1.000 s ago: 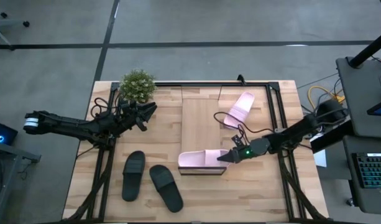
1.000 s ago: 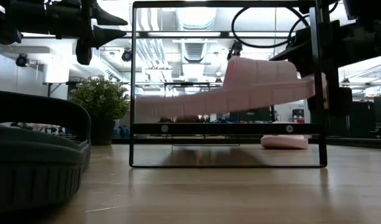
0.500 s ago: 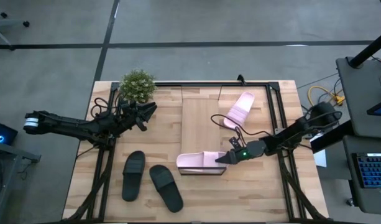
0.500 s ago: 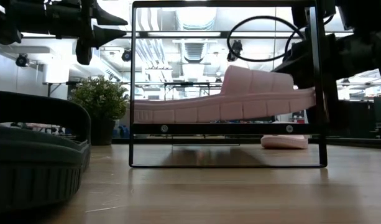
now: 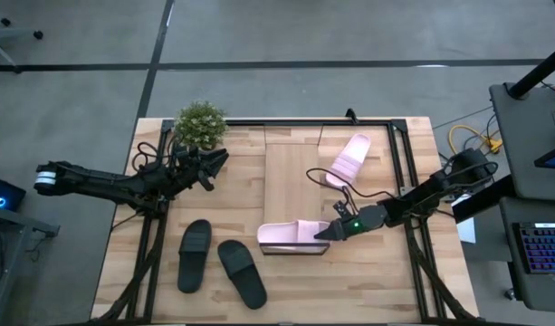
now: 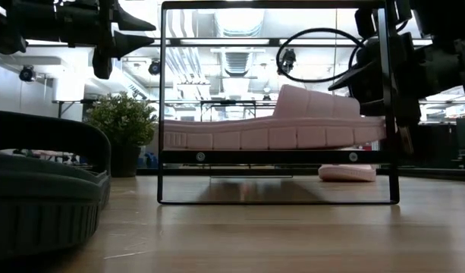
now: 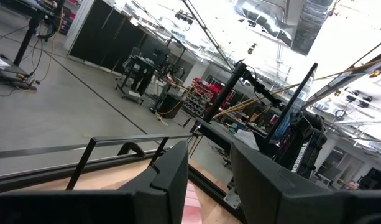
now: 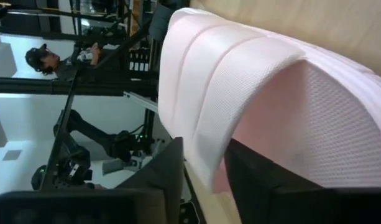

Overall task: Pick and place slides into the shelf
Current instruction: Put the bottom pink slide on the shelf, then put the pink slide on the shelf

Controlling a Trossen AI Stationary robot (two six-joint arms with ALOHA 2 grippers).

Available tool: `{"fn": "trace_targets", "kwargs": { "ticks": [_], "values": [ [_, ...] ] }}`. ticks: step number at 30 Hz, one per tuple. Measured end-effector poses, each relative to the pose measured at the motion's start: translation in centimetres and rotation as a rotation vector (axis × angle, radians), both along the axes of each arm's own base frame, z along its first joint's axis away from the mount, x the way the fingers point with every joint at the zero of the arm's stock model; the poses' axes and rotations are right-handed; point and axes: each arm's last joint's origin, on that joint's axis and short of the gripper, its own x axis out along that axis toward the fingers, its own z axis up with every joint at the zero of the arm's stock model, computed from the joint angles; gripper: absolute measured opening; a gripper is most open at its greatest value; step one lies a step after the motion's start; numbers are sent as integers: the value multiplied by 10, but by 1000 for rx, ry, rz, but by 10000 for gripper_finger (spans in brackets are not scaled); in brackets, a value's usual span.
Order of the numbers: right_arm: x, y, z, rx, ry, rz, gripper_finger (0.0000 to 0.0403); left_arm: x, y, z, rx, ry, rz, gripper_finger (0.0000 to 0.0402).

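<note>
A pale pink slide (image 5: 291, 235) lies flat on the near end of the light-wood shelf (image 5: 291, 177); in the low view this slide (image 6: 270, 133) rests by its sole on the shelf's dark frame bar (image 6: 278, 157). My right gripper (image 5: 324, 232) is at its strap, open, one finger on either side of the strap's edge (image 8: 206, 165). A second pink slide (image 5: 349, 158) lies on the table right of the shelf. Two black slides (image 5: 194, 255) (image 5: 242, 273) lie at the near left. My left gripper (image 5: 215, 163) hangs open in the air beside the plant. My right gripper comes level from the table's right, with the strap's open edge (image 8: 209, 149) between its fingers, one finger (image 8: 258, 180) under the strap and one (image 8: 159, 180) outside it. Whether either finger touches the strap I cannot tell. The slide lies flat on the shelf.
A small potted plant (image 5: 201, 123) stands at the far left corner, close to my left gripper. Dark frame rails (image 5: 399, 181) run along the table's left and right sides. One black slide (image 6: 42, 189) fills the low view's left.
My right gripper has sunk a little with the pink slide. The slide was tilted, its strap end raised above the shelf; that end has come down and the slide now lies flat on the shelf board.
</note>
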Motion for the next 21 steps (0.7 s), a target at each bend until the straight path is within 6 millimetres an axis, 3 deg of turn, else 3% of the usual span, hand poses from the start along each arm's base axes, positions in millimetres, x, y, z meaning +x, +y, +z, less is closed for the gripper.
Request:
{"fn": "trace_targets", "kwargs": {
  "ticks": [8, 15, 21],
  "values": [
    [-2, 1, 3, -7, -6, 57, 159, 0, 0, 0, 0, 0, 0, 107],
    [-14, -3, 3, -23, 64, 75, 164, 0, 0, 0, 0, 1, 0, 107],
    [-22, -8, 18, -61, 30, 57, 164, 0, 0, 0, 0, 1, 0, 107]
  ]
}}
